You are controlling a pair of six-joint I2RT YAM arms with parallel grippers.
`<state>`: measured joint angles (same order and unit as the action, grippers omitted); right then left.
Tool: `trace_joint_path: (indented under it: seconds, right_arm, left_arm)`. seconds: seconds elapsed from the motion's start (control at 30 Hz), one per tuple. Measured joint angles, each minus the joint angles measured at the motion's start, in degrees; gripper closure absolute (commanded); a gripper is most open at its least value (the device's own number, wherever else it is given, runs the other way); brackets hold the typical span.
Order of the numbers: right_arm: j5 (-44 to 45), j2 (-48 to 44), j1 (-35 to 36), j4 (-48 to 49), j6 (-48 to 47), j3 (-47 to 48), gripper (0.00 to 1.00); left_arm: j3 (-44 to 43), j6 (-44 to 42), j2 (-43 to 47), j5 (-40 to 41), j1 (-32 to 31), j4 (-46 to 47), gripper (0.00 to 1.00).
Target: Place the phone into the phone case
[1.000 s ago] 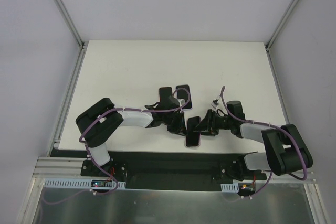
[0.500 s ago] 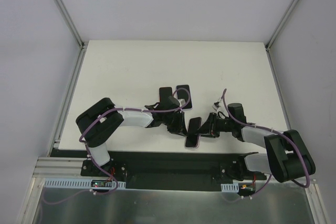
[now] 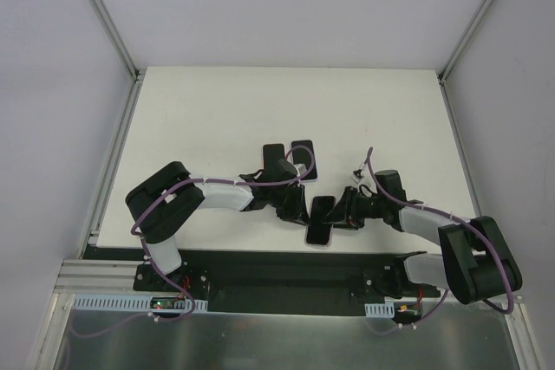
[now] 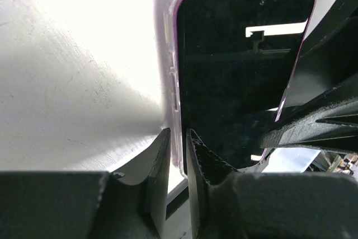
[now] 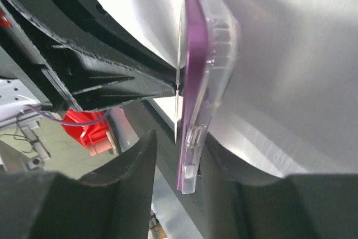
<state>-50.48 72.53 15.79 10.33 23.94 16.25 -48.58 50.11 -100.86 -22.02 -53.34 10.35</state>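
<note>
The phone, black-screened with a purple rim, sits in a clear phone case near the table's front edge. In the left wrist view the phone lies screen up, and my left gripper is shut on the case's long side wall. Seen from above, that left gripper is at the phone's left. My right gripper comes from the right. Its jaws straddle the purple phone and the case: one finger is against the case's back, the other stands slightly off the screen.
A second phone-like slab with a light rim lies just behind the left wrist. The table's front edge runs right under the near end of the phone. Metal frame posts rise at the back corners.
The right gripper's jaws have narrowed around the phone and case, and its wrist has shifted slightly. The left gripper keeps its hold on the case edge.
</note>
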Motion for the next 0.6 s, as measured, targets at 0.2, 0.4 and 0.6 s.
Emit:
trace_joint_path:
  seconds: [0.2,0.4,0.6]
  right_arm:
    - [1.22,-0.81,0.26,-5.92,-3.08,1.57,0.5]
    - [3.26,-0.61,0.33,-7.78,-4.35,1.62,0.86]
    - [2.93,0.57,0.37,-7.17,-3.89,2.25,0.99]
  left_arm:
    - [0.02,0.0,-0.02,0.09,-0.33,-0.02,0.84]
    - [0.02,0.07,-0.09,0.09,-0.33,0.0,0.83]
    - [0.26,-0.15,0.46,0.52,-0.31,-0.35,0.72]
